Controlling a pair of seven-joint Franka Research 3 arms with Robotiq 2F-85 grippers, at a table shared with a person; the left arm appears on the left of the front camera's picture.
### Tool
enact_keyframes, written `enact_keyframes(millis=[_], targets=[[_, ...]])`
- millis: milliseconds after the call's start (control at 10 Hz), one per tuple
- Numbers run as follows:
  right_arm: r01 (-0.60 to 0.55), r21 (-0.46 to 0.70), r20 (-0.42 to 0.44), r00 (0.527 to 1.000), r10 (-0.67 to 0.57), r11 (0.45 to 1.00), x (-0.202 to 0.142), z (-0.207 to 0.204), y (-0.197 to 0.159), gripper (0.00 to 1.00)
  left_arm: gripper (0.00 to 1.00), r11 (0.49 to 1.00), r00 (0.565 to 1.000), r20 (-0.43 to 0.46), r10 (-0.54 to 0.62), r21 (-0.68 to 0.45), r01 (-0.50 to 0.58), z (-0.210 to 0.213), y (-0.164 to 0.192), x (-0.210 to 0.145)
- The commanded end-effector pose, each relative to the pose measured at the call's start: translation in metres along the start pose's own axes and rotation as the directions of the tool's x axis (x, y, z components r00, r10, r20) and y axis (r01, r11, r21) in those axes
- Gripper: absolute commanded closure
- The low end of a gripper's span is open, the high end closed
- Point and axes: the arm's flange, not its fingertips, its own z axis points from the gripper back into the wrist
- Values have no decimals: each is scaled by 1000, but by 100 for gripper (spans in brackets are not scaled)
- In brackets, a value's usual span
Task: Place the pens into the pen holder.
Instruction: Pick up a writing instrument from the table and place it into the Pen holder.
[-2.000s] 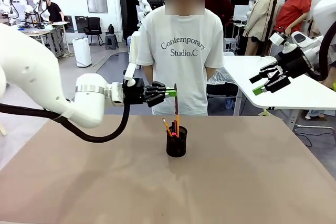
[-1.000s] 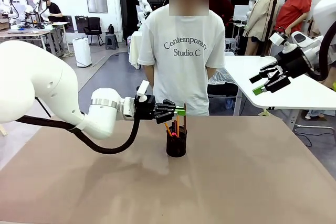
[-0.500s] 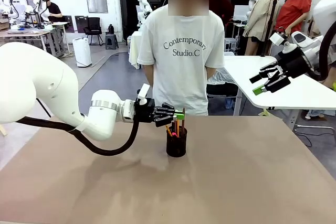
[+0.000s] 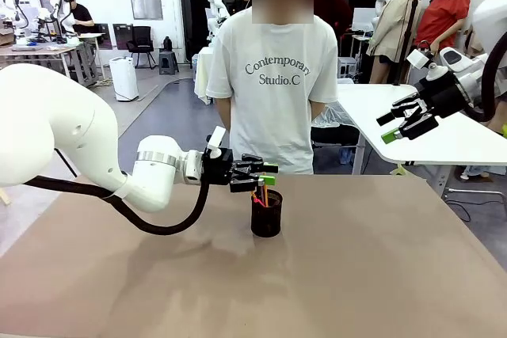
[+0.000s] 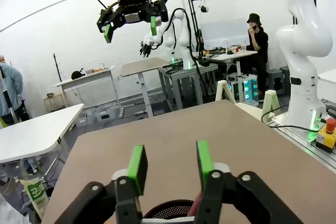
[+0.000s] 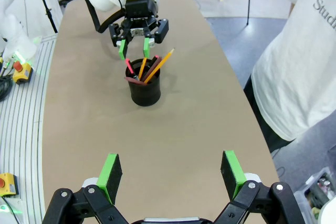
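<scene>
About five pens (image 6: 148, 68) and pencils stand inside the black mesh holder (image 4: 266, 213) near the middle of the brown table (image 4: 380, 275), leaning at different angles. Just above the cup's rim, the left gripper (image 4: 269, 174) hovers with its green-padded jaws parted and nothing between them. Well off to the side, the right gripper (image 4: 394, 127) hangs in the air, spread wide and empty. A person (image 4: 275, 77) in a white T-shirt stands at the table's far edge.

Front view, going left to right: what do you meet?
White left arm's black gripper with green pads → small black wire-mesh pen holder → right arm's black gripper with green pads, raised above the side table.
</scene>
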Motion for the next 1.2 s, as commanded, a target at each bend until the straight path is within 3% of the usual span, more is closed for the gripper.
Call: enact_keyframes(millis=[0,500,600,700,1100], targets=[[-1,-6,-1,1000,1,1000,1,1,3,0,0,1000,1000,-18,6,-21,-6,3,1,5],[-1,-6,-1,1000,1,1000,1,1,3,0,0,1000,999,-41,14,-21,-15,4,0,7],[-1,-6,-1,1000,1,1000,1,1,3,0,0,999,997,-68,-42,-29,40,6,-2,9],[-1,-6,-1,1000,1,1000,1,1,3,0,0,1000,1000,-13,2,-10,-2,1,0,1],[-1,-6,-1,1000,1,1000,1,1,3,0,0,1000,1000,-13,2,-10,-2,1,0,1]])
